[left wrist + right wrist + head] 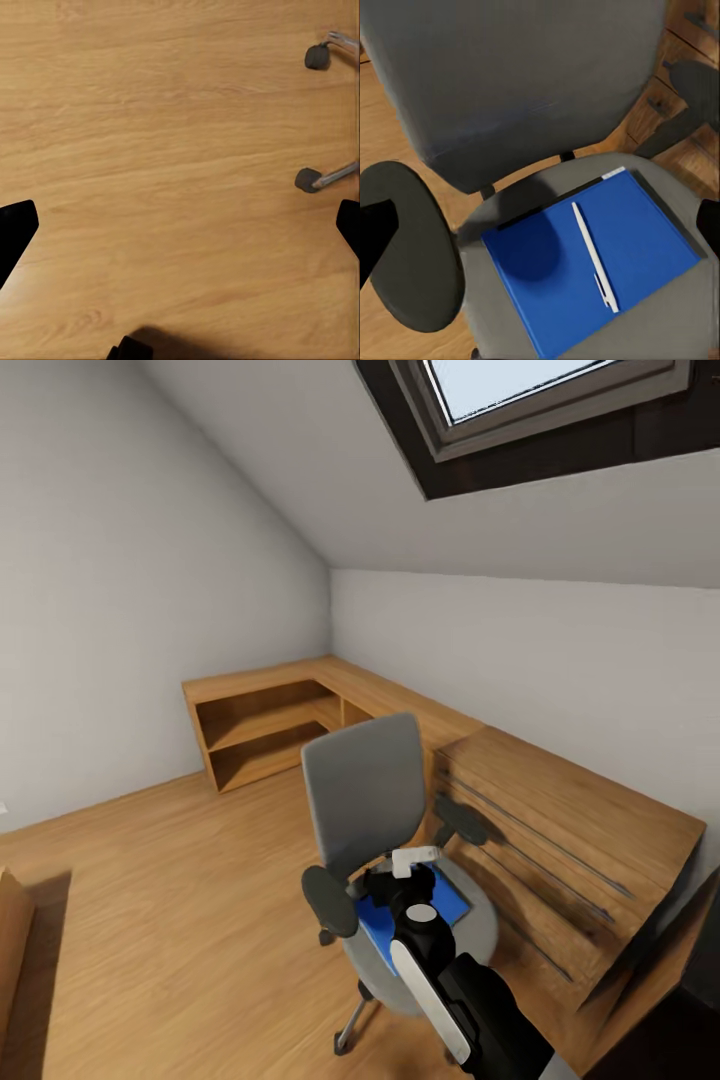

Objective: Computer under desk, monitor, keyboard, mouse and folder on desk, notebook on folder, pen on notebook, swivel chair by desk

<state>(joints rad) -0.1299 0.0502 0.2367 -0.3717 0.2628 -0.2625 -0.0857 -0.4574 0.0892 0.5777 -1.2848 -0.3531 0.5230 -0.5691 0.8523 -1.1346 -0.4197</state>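
Hovering above the swivel chair (372,800), right gripper (540,225) spread wide and empty, fingertips at the frame edges, directly over the blue folder (592,262) lying flat on the seat with the white pen (594,256) resting diagonally across it. Likely poised so for a straight descent, pen first since it would roll off a lifted folder. Left gripper (180,225) likewise wide open and empty, held over bare wooden floor (150,150) beside the chair's castors (307,180), seemingly parked clear of the reach.

grey swivel chair (532,82) with black armrests (416,255); bright blue folder (585,262); white pen (594,257); honey-brown wood-grain floor (165,165); 2 dark castors (317,57).
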